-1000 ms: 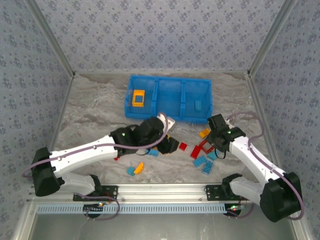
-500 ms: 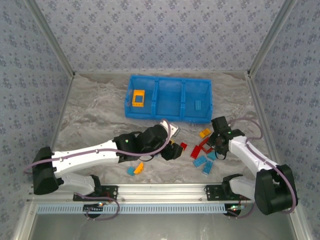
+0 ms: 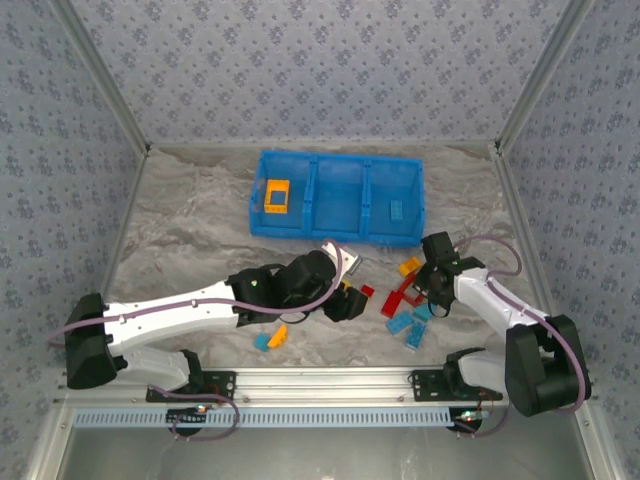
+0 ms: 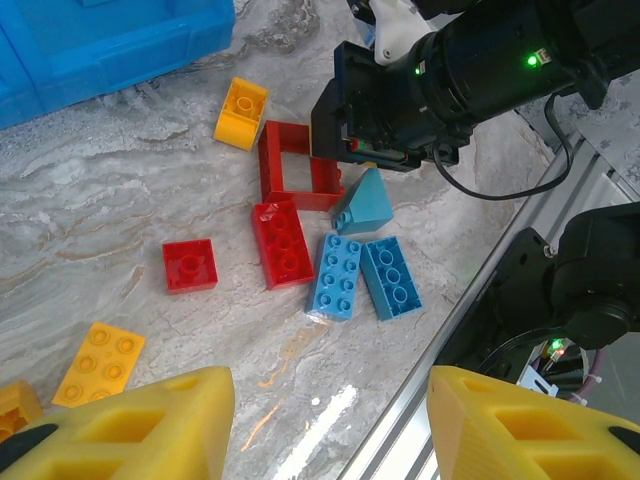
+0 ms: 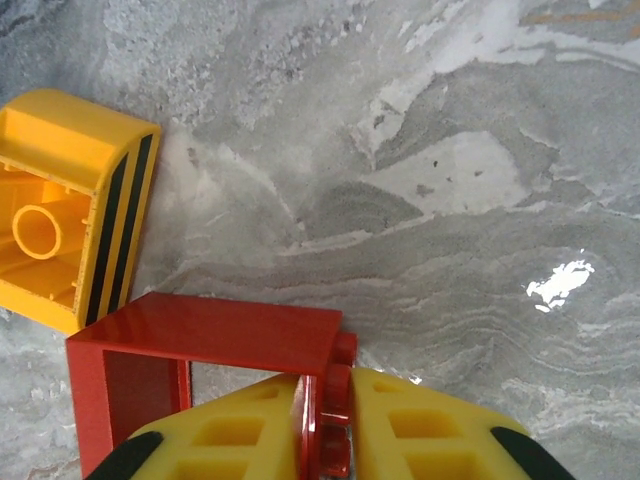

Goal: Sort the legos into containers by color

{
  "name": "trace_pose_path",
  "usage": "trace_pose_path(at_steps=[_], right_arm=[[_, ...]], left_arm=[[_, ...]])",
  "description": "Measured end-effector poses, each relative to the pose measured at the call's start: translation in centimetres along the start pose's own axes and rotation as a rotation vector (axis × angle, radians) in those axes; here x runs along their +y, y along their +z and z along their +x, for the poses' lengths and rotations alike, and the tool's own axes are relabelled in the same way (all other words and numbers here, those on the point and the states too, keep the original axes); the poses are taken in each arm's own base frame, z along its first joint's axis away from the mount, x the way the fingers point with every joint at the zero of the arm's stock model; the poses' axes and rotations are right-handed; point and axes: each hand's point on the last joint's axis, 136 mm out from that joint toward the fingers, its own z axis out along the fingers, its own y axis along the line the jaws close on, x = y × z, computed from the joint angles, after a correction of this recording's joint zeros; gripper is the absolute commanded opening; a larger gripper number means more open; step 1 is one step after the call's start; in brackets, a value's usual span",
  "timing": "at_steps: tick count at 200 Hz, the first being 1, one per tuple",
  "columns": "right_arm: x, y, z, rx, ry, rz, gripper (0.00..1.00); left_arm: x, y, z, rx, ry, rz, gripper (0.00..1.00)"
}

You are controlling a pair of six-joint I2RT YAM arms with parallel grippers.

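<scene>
Right pincer (image 5: pixel 325 390): clenched on one wall of the red frame (image 5: pixel 200 335), near a corner, with a yellow finger flat against each side. The frame is low over the worktop (image 5: pixel 450 150); cannot tell whether it is lifted. One yellow brick (image 5: pixel 60 240) sits at the frame's far corner, touching or nearly so.

Left pincer (image 4: pixel 325 395): released, fingers wide apart with nothing between them, hovering over the loose pile.

Loose count, left wrist view:
- Red, 3: the frame, a red two-by-four (image 4: pixel 282 242) touching the frame's near edge, and a red two-by-two (image 4: pixel 190 265) apart to the left.
- Light blue, 3: a blue sloped piece (image 4: pixel 365 200) against the frame's corner, and two blue two-by-fours (image 4: pixel 337 277) side by side, touching.
- Yellow, 2: the one at the frame, plus a yellow flat brick (image 4: pixel 98 365) near the left finger.
- An orange scrap (image 4: pixel 15 405) is cut off by the picture edge.

Top view, by the left forearm: one orange brick (image 3: pixel 278 335) and one small blue brick (image 3: pixel 261 342).

Bin (image 3: pixel 340 165): 1, with three compartments, at the far side, well apart from both pincers. The left compartment holds one orange-yellow frame brick (image 3: pixel 276 196); the right holds one binned blue brick (image 3: pixel 397 210).

In the way: the red two-by-four and the blue sloped piece crowd the frame.
</scene>
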Motion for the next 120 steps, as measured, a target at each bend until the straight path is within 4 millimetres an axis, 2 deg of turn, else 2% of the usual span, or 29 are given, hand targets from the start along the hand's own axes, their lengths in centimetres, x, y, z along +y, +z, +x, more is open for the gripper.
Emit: trace_pose_path(at_steps=[39,51,65,79,93,107,120], right_arm=[[-0.1,-0.2,-0.3,-0.017,0.012,0.006,0.12],[0.1,-0.8,-0.7,-0.040,0.007,0.008,0.11],[0.9,-2.4,-1.4,-0.086,-0.016,-0.004,0.11],[2.7,-4.7,-2.2,-0.153,-0.061,-0.041,0.11],[5.5,-7.7,-2.7,-0.226,-0.135,-0.102,0.12],[8.4,-10.3,-2.8,-0.282,-0.216,-0.160,0.12],[11.8,-12.5,-2.5,-0.320,-0.307,-0.215,0.12]], left_arm=[[0.1,-0.1,-0.3,-0.010,0.001,-0.008,0.54],[0.4,-0.1,-0.4,-0.018,0.001,-0.024,0.54],[0.8,-0.4,-0.6,-0.027,0.001,-0.053,0.56],[1.3,-1.2,-1.1,-0.047,0.004,-0.085,0.58],[1.6,-2.6,-2.2,-0.084,0.002,-0.111,0.60],[1.9,-4.5,-4.1,-0.138,-0.013,-0.128,0.61],[2.9,-6.4,-6.1,-0.195,-0.044,-0.153,0.62]])
